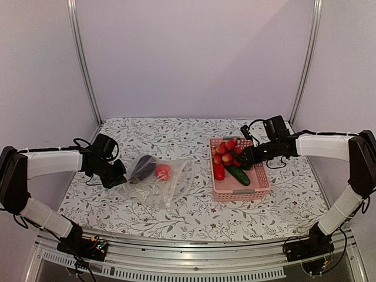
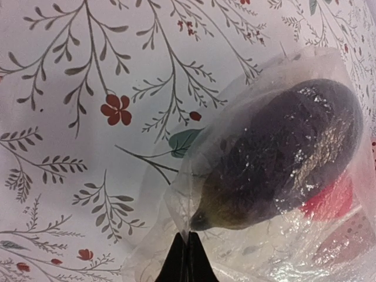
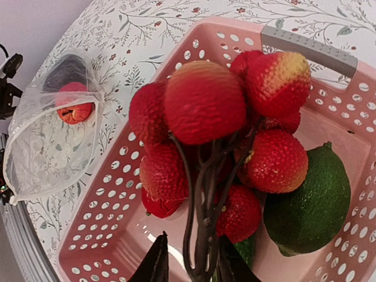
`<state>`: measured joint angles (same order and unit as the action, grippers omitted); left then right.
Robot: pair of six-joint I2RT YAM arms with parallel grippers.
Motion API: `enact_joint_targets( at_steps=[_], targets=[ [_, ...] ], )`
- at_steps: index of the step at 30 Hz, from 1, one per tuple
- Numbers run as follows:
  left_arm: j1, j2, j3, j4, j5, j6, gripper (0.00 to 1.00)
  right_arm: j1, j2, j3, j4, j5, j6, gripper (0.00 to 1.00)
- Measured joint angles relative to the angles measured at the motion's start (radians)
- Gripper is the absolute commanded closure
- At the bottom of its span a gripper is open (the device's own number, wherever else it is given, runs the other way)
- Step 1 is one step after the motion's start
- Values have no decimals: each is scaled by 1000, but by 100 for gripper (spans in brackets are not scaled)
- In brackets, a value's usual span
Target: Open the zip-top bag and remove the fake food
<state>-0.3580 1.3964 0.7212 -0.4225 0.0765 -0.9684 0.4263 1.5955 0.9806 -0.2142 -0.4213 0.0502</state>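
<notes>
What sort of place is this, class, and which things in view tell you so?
Probably a robot test cell, not a kitchen: aluminium frame posts around the table, the left arm and right arm mounted at its near edge, glossy fake food in a pink basket and zip-top bag.

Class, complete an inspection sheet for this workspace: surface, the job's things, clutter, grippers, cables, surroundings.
surface: table covered by a flat floral cloth.
job's things: zip-top bag left of centre, holding the eggplant and a red piece; berry cluster, cucumber and lime in the pink basket.
clutter: nothing seen.
grippers: left gripper shut, pinching the bag's edge; right gripper over the basket, jaws apart around the berry cluster's stems.
cables: black cables loop at both wrists.
surroundings: plain walls, metal frame posts.
</notes>
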Motion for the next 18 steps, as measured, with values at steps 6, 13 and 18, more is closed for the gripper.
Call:
enact_joint_targets(
  at_steps=[6, 13, 18],
  targets=[
    [1, 6, 0, 11, 16, 0, 100, 0, 8, 0, 9, -6, 13, 52],
    [1, 6, 9, 13, 28, 0, 100, 0, -38, 14, -5, -8, 7, 52],
    [1, 5, 12, 12, 38, 0, 100, 32, -95, 31, 11, -46, -7, 59]
  ],
)
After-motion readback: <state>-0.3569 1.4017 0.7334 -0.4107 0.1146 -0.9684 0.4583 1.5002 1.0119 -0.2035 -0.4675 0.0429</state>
